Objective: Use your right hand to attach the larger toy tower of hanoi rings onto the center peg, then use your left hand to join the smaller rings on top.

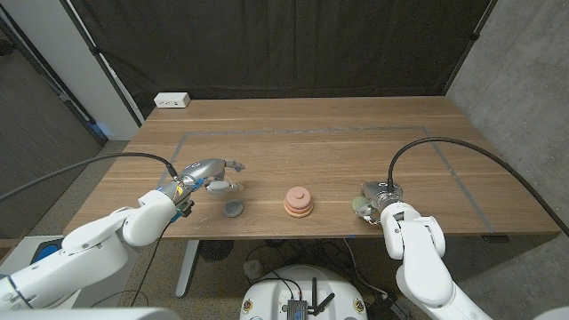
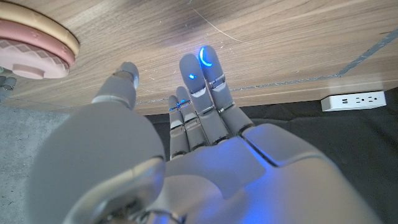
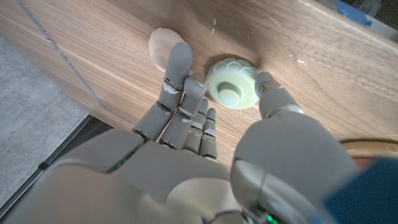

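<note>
My right hand (image 1: 380, 197) sits at the lower right of the head view, near the table's front edge. In my right wrist view this hand (image 3: 205, 124) reaches over a pale green ring (image 3: 232, 83) with a scalloped rim. My thumb is beside it on one side and my fingers (image 3: 177, 74) on the other; whether they actually pinch it I cannot tell, since nothing shows the ring lifted or squeezed. A beige disc (image 3: 160, 42) lies on the wood just past my fingertips, close beside the green ring.

My left hand (image 1: 206, 175) is at the centre left of the head view, fingers stretched out and holding nothing. In my left wrist view the fingers (image 2: 202, 81) stretch straight out over the wood, close side by side, with blue lights glowing on them.

A small grey ring (image 1: 233, 209) lies on the table just below and right of my left hand, close to it but not touching.

The stack of pink and orange rings (image 1: 298, 203) stands at the middle of the head view, between my two hands and apart from both. Its edge (image 2: 34, 43) appears at the upper left corner of my left wrist view.

The wooden table (image 1: 302, 142) carries grey tape lines. A white power strip (image 1: 172, 100) lies at its far left corner.
</note>
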{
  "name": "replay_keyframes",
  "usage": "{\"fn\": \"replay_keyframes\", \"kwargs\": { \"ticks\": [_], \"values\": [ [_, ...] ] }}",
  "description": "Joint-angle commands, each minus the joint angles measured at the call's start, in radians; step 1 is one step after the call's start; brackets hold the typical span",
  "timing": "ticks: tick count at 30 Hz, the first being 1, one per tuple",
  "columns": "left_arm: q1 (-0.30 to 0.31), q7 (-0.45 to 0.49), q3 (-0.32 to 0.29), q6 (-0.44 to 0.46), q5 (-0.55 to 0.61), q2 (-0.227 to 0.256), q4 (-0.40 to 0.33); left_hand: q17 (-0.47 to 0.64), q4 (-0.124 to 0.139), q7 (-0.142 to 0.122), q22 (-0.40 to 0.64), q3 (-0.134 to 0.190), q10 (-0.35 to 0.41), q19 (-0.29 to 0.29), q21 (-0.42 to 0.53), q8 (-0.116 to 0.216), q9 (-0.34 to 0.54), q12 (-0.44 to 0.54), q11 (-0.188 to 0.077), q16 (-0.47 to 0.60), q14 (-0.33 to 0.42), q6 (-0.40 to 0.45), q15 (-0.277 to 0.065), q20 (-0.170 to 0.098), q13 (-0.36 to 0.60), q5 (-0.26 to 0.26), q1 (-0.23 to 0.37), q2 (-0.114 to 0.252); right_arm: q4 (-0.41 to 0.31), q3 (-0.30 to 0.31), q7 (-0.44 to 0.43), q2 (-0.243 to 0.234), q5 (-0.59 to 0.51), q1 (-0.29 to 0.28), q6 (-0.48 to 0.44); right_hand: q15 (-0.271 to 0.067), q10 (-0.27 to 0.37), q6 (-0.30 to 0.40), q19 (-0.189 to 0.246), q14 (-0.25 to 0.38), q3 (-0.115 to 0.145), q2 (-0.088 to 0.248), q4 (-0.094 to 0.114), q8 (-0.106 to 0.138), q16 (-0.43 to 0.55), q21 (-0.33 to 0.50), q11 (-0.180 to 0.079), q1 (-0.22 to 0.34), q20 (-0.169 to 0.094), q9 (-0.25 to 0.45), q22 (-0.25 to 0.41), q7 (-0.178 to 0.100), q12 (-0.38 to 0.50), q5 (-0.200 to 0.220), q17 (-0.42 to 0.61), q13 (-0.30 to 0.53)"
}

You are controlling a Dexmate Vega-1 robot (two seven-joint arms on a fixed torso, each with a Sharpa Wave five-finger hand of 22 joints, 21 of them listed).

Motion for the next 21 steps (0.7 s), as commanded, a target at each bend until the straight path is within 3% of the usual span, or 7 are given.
{"fn": "replay_keyframes", "kwargs": {
  "ticks": [1,21],
  "values": [
    [-0.009,-0.007,0.005,0.0,-0.007,0.006,0.006,0.003,0.003,0.0,0.002,0.007,0.01,0.009,0.001,-0.005,0.002,0.006,-0.007,-0.003,0.006,0.013,-0.106,-0.115,0.004,0.009,-0.001,0.005,0.027,-0.01,0.022,0.012,-0.005,0.021,-0.001,-0.075,0.006,-0.002,-0.007,0.002,0.004,0.003,-0.006,-0.001,0.0,0.001,0.001,-0.004,-0.085,0.001,0.0,0.001,0.004,0.0,0.004,0.001],
    [-0.008,-0.002,0.012,0.001,-0.01,0.009,0.004,0.004,0.001,0.001,0.002,0.014,0.015,0.01,0.001,-0.007,0.003,0.005,-0.003,-0.005,0.007,0.02,-0.106,-0.114,0.006,0.011,-0.005,0.007,0.041,-0.019,0.028,0.009,-0.013,0.016,-0.012,-0.075,0.008,-0.001,-0.007,0.003,0.002,0.005,-0.009,-0.002,-0.005,0.0,-0.002,0.0,-0.086,-0.004,-0.002,0.003,0.005,-0.003,0.0,-0.005]
  ]
}}
